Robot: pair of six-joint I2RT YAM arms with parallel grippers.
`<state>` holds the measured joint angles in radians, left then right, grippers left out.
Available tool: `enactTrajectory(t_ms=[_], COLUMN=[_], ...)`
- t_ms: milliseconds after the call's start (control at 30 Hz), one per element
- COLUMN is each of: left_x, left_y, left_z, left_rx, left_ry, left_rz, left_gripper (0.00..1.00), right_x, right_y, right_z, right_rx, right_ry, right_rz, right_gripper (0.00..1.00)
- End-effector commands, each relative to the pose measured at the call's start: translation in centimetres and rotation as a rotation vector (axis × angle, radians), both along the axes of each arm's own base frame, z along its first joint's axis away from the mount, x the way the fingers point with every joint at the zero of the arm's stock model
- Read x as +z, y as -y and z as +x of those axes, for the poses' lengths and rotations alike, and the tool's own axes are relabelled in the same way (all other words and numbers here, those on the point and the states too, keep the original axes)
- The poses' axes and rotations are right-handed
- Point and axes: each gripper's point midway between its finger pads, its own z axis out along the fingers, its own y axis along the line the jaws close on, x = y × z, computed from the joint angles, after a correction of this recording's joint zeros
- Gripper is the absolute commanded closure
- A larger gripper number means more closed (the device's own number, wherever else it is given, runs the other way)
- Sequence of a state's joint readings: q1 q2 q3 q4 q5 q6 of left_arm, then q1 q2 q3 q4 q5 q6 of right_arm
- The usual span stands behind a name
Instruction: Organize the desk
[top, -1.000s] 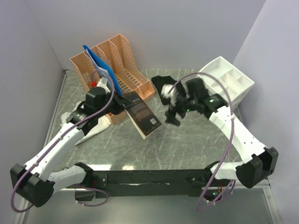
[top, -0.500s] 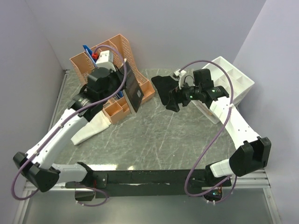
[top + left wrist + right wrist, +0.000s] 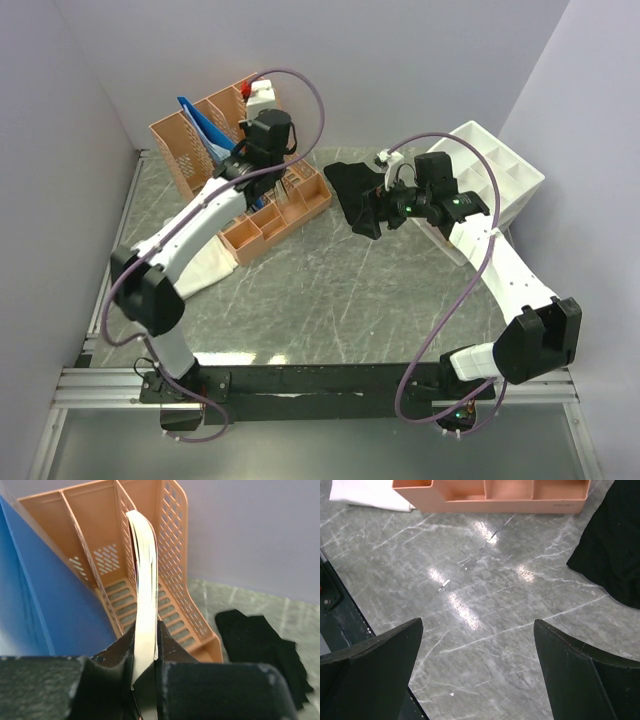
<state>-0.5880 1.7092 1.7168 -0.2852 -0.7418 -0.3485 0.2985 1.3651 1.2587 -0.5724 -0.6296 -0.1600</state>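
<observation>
- Within the last second, the left gripper [image 3: 146, 647] swung the thin black-covered book with white page edges [image 3: 145, 590] across and slightly up from already well above the tabletop. It ended edge-on above the tall orange perforated plastic file rack [image 3: 172, 535].
- Its jaws stayed clamped on the book's lower edge. The book pointed at the slots to the right of the flat blue folder [image 3: 40, 595], but we could not tell which slot it lined up with.
- We judged the filing step close to done: the book needed only lowering and release.
- The right gripper [image 3: 476, 630] barely moved from its place near the crumpled black cloth [image 3: 350, 185]. It hovered beside the cloth with its jaws spread wide and nothing between them.
- The desk [image 3: 330, 290] filled the middle of the overhead view as a grey-green marble-patterned tabletop with white veins, glossy under the lights. A black metal rail [image 3: 320, 380] ran along its near edge.
- Its centre lay bare. A low orange plastic compartment tray [image 3: 270, 215] and a white cloth [image 3: 200, 270] sat at the left, and a white divided box [image 3: 490, 170] at the far right.
</observation>
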Motion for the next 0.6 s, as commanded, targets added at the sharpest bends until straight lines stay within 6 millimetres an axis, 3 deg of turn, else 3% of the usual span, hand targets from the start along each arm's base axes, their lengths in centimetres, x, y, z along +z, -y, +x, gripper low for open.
enactTrajectory(t_ms=[0, 133, 567], left_x=[5.1, 3.4, 0.8], left_y=[-1.9, -2.4, -3.6], left_z=[1.6, 3.8, 8.3], left_rx=[0.128, 0.151, 0.255], left_ry=[0.125, 0.114, 0.131], left_rz=[-0.004, 0.016, 0.057], left_gripper=[0.99, 0.99, 0.99], right_x=[1.5, 1.2, 1.3], right_y=[0.2, 0.2, 0.3], right_z=[0.8, 1.0, 1.6], right_rx=[-0.038, -0.04, -0.053], right_ry=[0.061, 0.06, 0.064], right_rz=[0.015, 0.009, -0.003], right_gripper=[0.0, 0.0, 0.0])
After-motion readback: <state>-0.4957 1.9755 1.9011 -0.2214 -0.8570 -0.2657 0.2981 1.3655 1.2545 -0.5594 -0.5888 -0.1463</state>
